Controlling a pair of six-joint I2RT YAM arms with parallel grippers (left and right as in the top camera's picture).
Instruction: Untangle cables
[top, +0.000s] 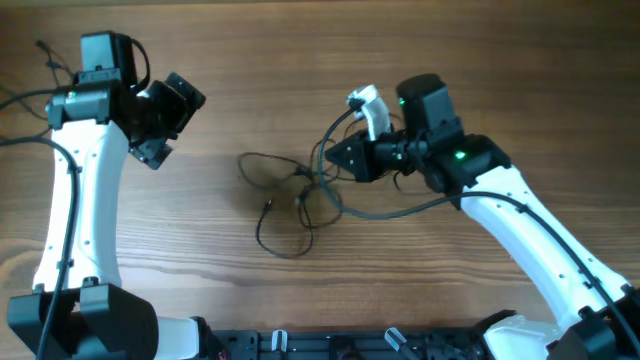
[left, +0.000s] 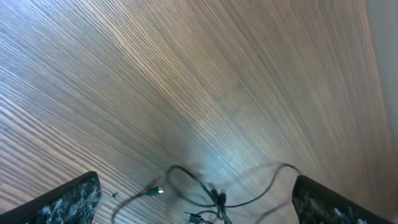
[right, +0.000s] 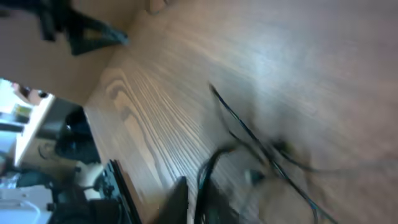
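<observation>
The cables (top: 303, 194) hang as a loose tangle of thin black cords from my right gripper, over the wooden table, mid-centre in the overhead view. One loop (top: 262, 168) spreads left and another (top: 285, 245) hangs toward the front. My right gripper (top: 336, 157) is at the tangle's right edge. In the blurred right wrist view its gripper (right: 194, 186) has its fingers almost together, and a black cable (right: 208, 165) comes out from between them. My left gripper (top: 172, 125) stands wide open and empty, well left of the tangle. In the left wrist view the cables (left: 214, 196) and a silver-tipped plug (left: 160, 191) lie between its fingers (left: 62, 202).
The table (top: 300, 60) is plain wood. Thicker black wiring (top: 400, 210) runs along the right arm, curving beside the tangle. The robot bases and a black rail (top: 330, 345) sit along the front edge. Beyond the table's far edge, the right wrist view shows blurred dark equipment (right: 68, 137).
</observation>
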